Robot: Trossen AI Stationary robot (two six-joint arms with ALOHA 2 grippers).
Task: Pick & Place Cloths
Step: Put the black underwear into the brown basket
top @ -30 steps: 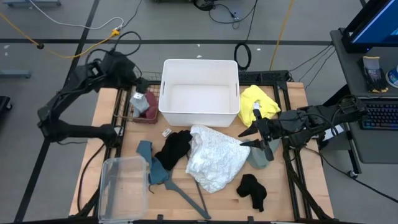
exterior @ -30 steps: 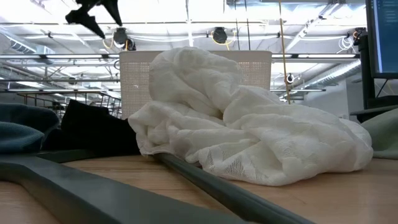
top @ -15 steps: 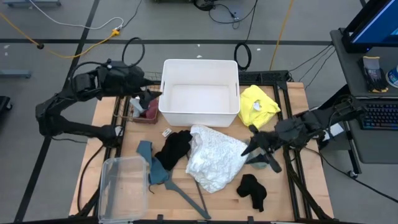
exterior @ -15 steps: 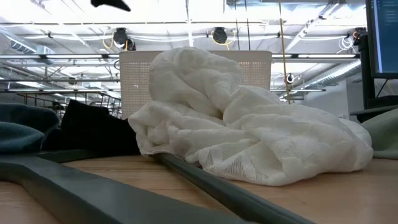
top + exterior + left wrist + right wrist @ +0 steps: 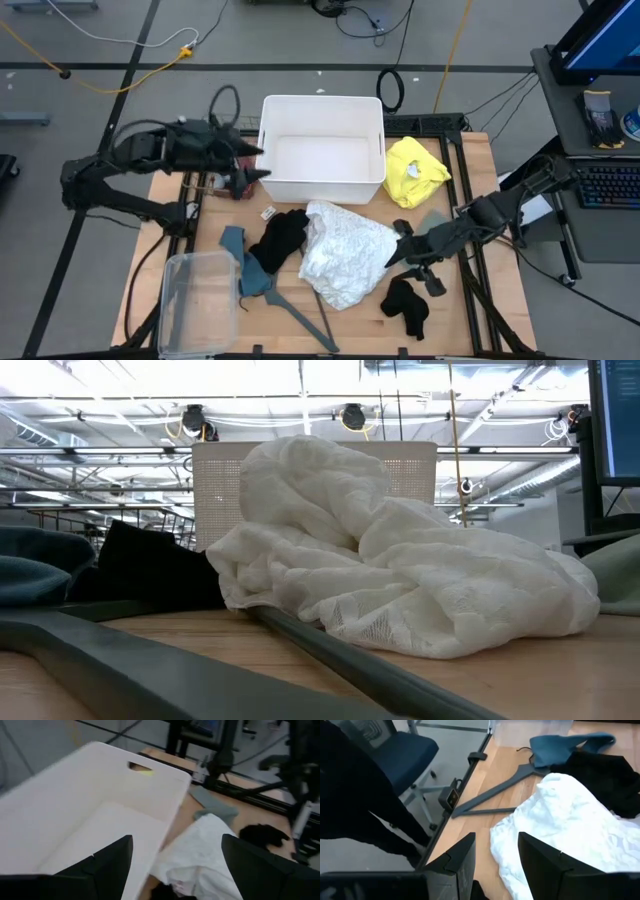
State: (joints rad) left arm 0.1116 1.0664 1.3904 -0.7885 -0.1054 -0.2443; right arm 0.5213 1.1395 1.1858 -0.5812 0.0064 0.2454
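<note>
The left hand (image 5: 252, 172) sits at the upper left of the high view, just beside the left wall of the white bin (image 5: 322, 108), fingers (image 5: 107, 862) apart and holding nothing. The maroon cloth (image 5: 238, 183) lies right under it. The right hand (image 5: 398, 257) is at the lower right, fingers (image 5: 542, 862) parted and empty. It hovers at the right edge of the white cloth (image 5: 345, 255), with the small black cloth (image 5: 407, 305) just below it and the grey cloth (image 5: 436, 222) beside its arm. Yellow cloth (image 5: 415, 168) lies above, right of the bin. The larger black cloth (image 5: 280, 238) and the teal cloth (image 5: 245, 268) lie left of the white one, well away from both hands.
</note>
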